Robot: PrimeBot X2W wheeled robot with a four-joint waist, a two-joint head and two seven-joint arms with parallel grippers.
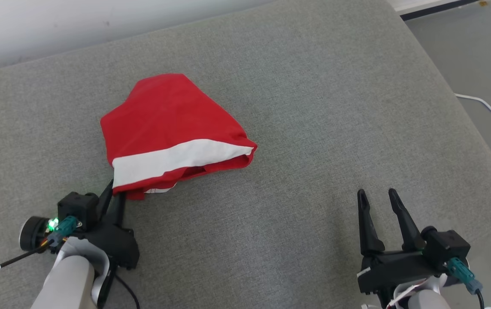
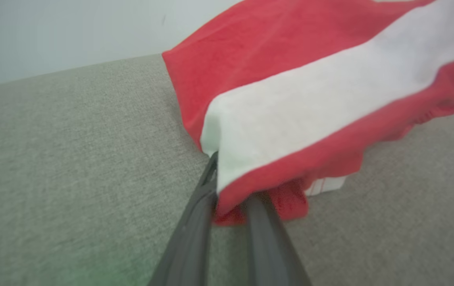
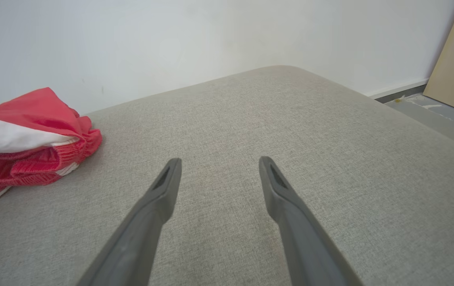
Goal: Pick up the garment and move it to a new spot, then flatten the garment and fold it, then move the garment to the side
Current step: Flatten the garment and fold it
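Grey cushion (image 1: 314, 128), white wall (image 1: 56, 25) behind. Red garment (image 1: 172, 120) with a white band sits bunched left of centre. My left claw (image 1: 116, 191) pinches its near corner. My right claw (image 1: 377, 193) is spread, well apart from it.

The scene is lit brightly and evenly, and faint, soft shadows are cast. In the left wrist view the garment (image 2: 290, 99) and fingers (image 2: 187, 238) are rendered blurred.
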